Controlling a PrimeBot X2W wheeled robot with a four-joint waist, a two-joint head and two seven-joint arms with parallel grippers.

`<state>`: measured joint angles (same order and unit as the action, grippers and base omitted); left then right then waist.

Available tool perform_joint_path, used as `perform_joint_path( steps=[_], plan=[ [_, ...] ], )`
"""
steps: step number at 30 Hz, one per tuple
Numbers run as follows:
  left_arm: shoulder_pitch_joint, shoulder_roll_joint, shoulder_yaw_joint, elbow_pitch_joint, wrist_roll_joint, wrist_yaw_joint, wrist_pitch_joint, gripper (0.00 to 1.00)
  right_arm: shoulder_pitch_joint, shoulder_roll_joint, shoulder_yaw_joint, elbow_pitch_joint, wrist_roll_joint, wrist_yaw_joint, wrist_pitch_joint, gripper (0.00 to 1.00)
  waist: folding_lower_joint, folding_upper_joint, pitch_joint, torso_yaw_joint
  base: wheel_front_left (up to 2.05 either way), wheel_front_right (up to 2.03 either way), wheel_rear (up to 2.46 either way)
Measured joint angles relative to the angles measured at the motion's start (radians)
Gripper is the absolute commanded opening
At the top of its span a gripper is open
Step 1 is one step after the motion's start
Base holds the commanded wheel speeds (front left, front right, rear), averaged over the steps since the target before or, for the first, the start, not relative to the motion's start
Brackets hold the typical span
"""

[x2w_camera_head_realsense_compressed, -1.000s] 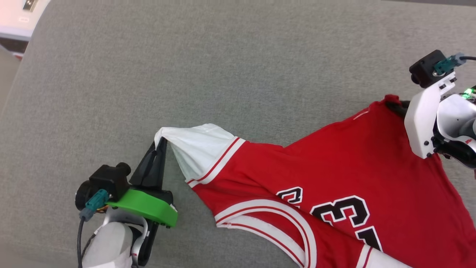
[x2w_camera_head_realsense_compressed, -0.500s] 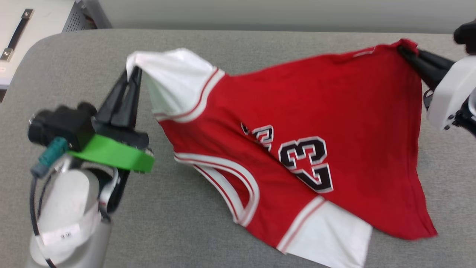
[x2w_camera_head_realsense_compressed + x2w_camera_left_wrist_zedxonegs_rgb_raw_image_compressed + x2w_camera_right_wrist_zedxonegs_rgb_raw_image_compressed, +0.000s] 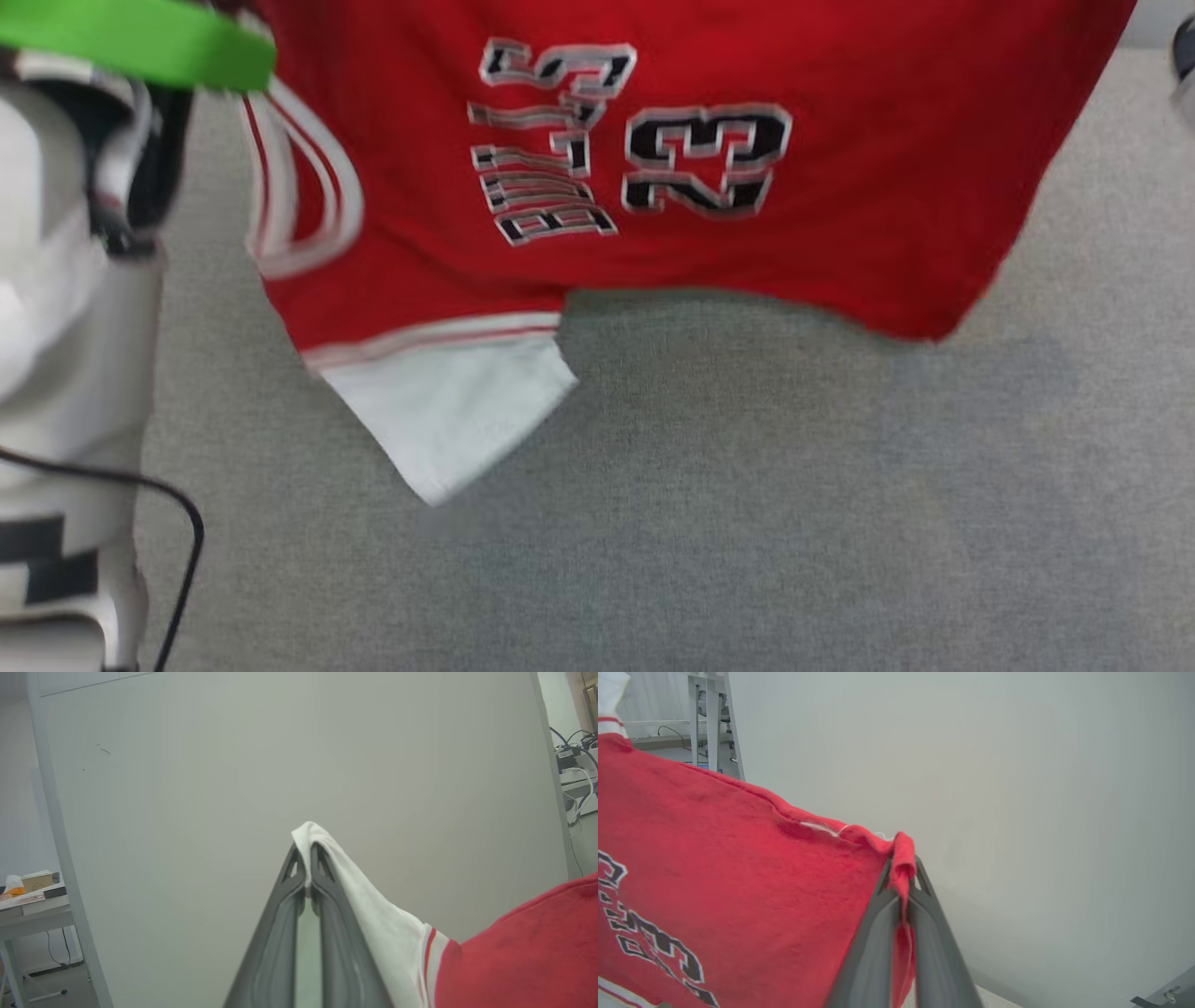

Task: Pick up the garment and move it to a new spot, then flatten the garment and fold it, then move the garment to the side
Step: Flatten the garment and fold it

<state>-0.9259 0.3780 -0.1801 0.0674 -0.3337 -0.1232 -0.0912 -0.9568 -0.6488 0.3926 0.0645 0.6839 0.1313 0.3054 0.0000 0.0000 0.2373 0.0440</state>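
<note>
The garment (image 3: 709,205), a red jersey with white sleeves and black number print, hangs in the air above the grey surface (image 3: 709,523). One white sleeve (image 3: 448,420) dangles low. In the left wrist view my left gripper (image 3: 306,858) is shut on the tip of a white sleeve (image 3: 373,914). My right gripper (image 3: 902,868) is shut on a red corner of the garment (image 3: 738,868). The shirt is stretched between the two grippers. In the head view the left arm (image 3: 65,280) with its green mount stands at the left edge.
A pale wall panel (image 3: 280,765) stands behind both grippers. A table with small items (image 3: 32,896) shows at the far left of the left wrist view, and cables on a shelf (image 3: 577,765) at its right edge. A black cable (image 3: 177,523) hangs by the left arm.
Both grippers have lifted the garment off the grey surface, so it now hangs free. The head view has shifted too, and the shirt's top edge has left the picture.
</note>
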Motion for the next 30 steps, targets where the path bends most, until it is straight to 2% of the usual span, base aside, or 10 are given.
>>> perform_joint_path(
  steps=[5, 9, 18, 23, 30],
  plan=[
    [-0.217, 0.010, -0.034, 0.082, 0.008, -0.001, -0.001, 0.00, -0.157, 0.021, -0.020, 0.043, -0.065, 0.000, 0.017, 0.00, 0.0000, 0.0000, 0.076, -0.005, 0.00, 0.00, 0.00],
    [-0.391, 0.028, -0.056, 0.171, 0.007, -0.004, -0.012, 0.00, -0.316, 0.056, -0.040, 0.123, -0.109, 0.000, 0.004, 0.00, 0.0001, 0.0000, 0.147, -0.006, 0.00, 0.00, 0.00],
    [-0.743, 0.056, -0.139, 0.384, -0.016, -0.005, -0.077, 0.00, -0.666, 0.122, 0.018, 0.351, -0.215, 0.000, -0.101, 0.00, 0.0003, 0.0000, 0.302, -0.009, 0.00, 0.00, 0.00],
    [-0.837, 0.065, -0.164, 0.472, -0.045, -0.005, -0.117, 0.00, -0.783, 0.159, 0.053, 0.471, -0.230, 0.000, -0.181, 0.00, 0.0002, 0.0000, 0.360, -0.013, 0.00, 0.00, 0.00],
    [-0.839, 0.100, -0.235, 0.530, -0.099, -0.005, -0.148, 0.00, -0.797, 0.172, 0.152, 0.584, -0.202, 0.000, -0.245, 0.00, 0.0001, 0.0000, 0.394, -0.019, 0.00, 0.00, 0.00]
  ],
)
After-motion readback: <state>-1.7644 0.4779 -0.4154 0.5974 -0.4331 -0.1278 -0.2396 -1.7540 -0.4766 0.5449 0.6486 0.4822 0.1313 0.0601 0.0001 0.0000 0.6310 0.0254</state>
